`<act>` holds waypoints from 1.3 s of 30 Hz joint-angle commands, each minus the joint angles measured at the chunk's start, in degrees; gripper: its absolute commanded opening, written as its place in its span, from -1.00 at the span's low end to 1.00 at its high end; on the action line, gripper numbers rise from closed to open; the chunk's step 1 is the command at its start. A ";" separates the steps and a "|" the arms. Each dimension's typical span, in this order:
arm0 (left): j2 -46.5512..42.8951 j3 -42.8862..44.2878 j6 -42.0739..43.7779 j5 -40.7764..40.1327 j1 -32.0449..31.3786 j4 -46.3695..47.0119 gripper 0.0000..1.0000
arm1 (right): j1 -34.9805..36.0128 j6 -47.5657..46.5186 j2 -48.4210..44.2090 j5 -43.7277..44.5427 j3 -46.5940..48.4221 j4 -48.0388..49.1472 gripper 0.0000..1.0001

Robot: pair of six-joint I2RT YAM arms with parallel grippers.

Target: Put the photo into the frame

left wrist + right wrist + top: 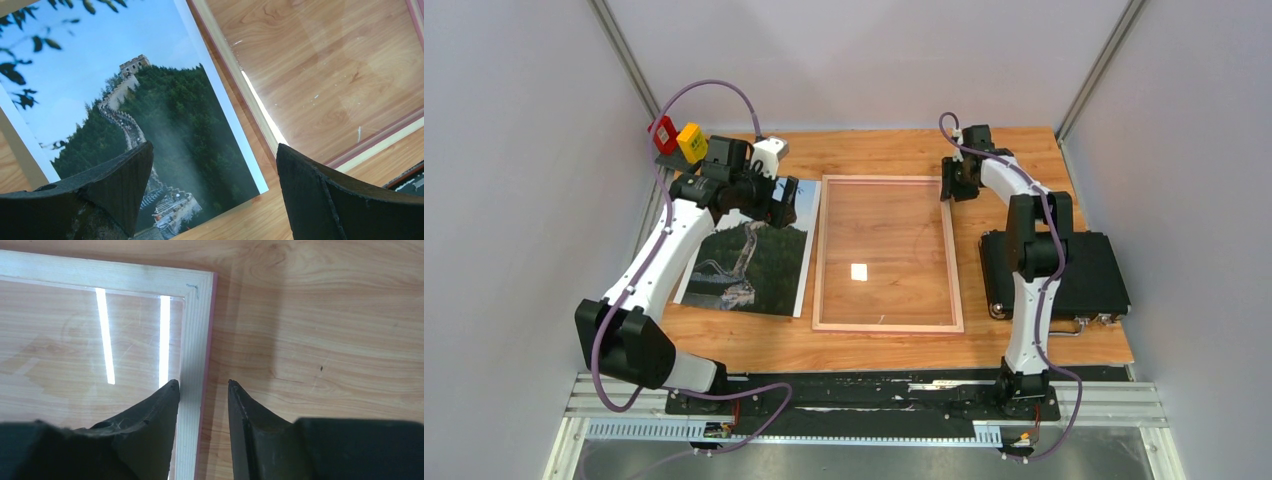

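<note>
The photo (749, 255), a wall over dark green hills under pale sky, lies flat on the table left of the frame (887, 326). The frame lies flat at the table's middle, light wood side up, with its clear pane showing the table. My left gripper (779, 205) is open and empty above the photo's far right part. In the left wrist view (215, 150) its fingers (120, 185) hang over the photo (150, 100) beside the frame's rail (240, 85). My right gripper (951, 185) is open at the frame's far right corner. In the right wrist view (201, 385) it straddles the right rail (197, 330).
A black case (1064, 275) lies at the table's right, beside the right arm. Small red (664, 133) and yellow (691, 141) items sit at the back left corner. A beige strip (20, 145) shows under the photo's edge. Grey walls enclose the table.
</note>
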 commanded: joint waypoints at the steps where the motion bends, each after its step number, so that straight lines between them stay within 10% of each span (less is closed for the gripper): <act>1: -1.00 -0.50 0.49 -0.46 0.36 1.90 1.00 | -0.32 2.03 1.24 -0.96 3.14 0.99 -0.25; 17: -0.74 -3.37 1.66 -5.30 1.48 4.27 1.00 | -2.76 10.02 4.00 -3.75 6.25 0.99 -0.99; 39: 6.13 -3.59 3.42 -5.05 8.39 5.39 1.00 | -6.84 10.89 9.49 -5.75 12.66 1.87 -0.82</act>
